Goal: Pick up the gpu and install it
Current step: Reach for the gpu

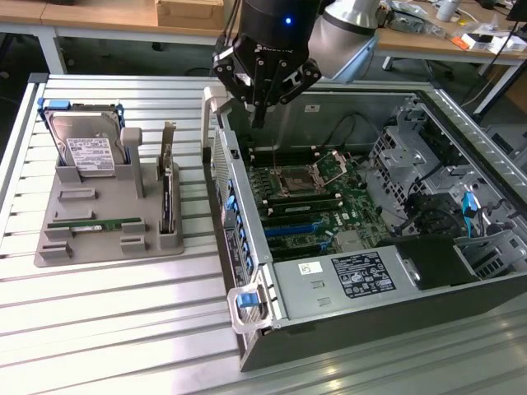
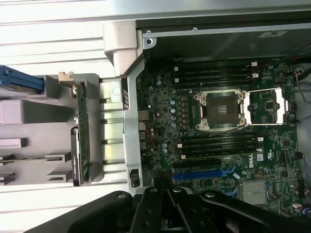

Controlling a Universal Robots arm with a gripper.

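Observation:
The gpu (image 1: 167, 196) is a slim black card with a silver bracket. It stands on edge in a slot at the right side of the grey holder (image 1: 107, 247), beside the open computer case (image 1: 362, 280). In the wrist view the gpu (image 2: 81, 141) shows edge-on, to the side of the case wall. My gripper (image 1: 258, 113) hangs over the case's near wall and the motherboard (image 1: 317, 202), apart from the gpu. Its fingers are shut with nothing between them. The gripper (image 2: 167, 187) sits well above the motherboard.
A silver hard drive (image 1: 86, 148) stands at the holder's back, and a green memory stick (image 1: 95, 223) lies near its front. The case holds an empty CPU socket (image 1: 306, 177), drive cages (image 1: 428, 173) and a power supply (image 1: 362, 276). Desks stand behind.

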